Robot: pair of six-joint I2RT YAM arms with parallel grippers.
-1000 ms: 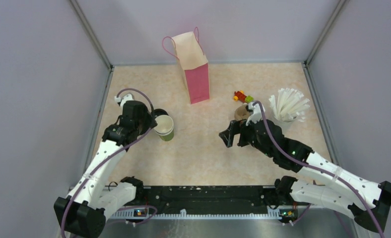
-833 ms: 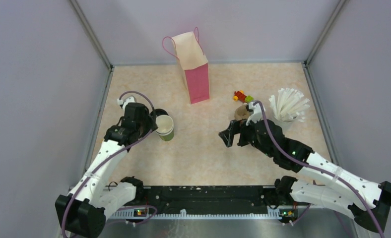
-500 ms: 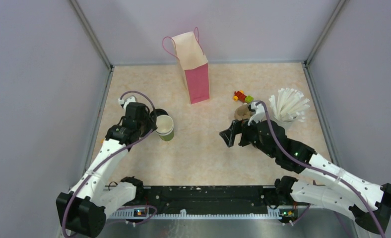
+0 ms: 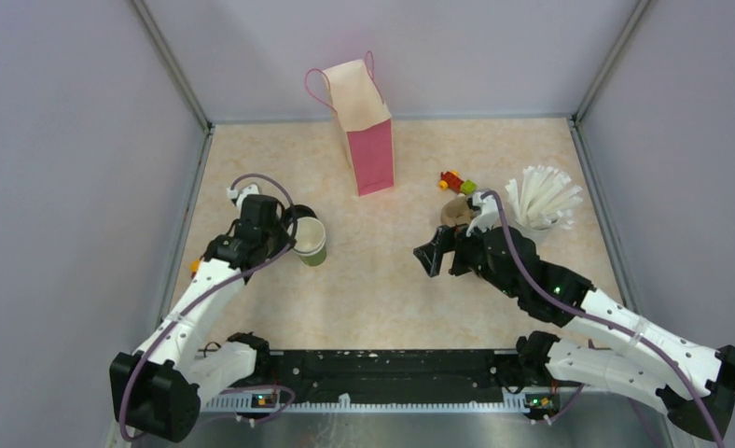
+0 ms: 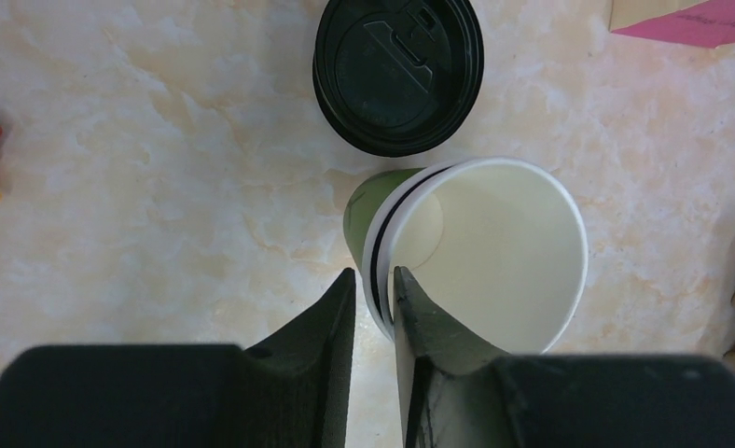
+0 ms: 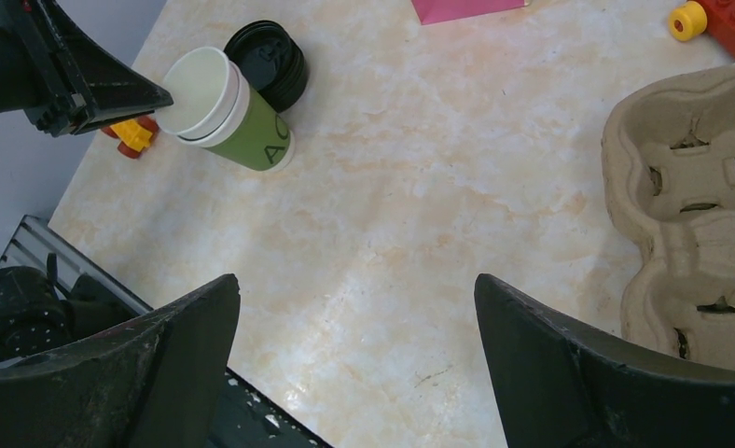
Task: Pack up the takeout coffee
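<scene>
Grip depth is what matters now. The left claw [image 5: 371,280] straddles the near wall of the nested green cups [image 5: 494,252], one finger inside and one outside, with a narrow gap; whether it bites the rim I cannot tell. The cups stand near the counter's [image 6: 420,215] left edge, with the black lids [image 5: 398,75] just beside them on the far side. Seating the fingers lower before squeezing should keep the paper from buckling, or the inner cup from lifting alone. The right claw [image 6: 356,280] hangs spread wide over mid-counter beside the pulp carrier [image 6: 690,215], holding nothing.
</scene>
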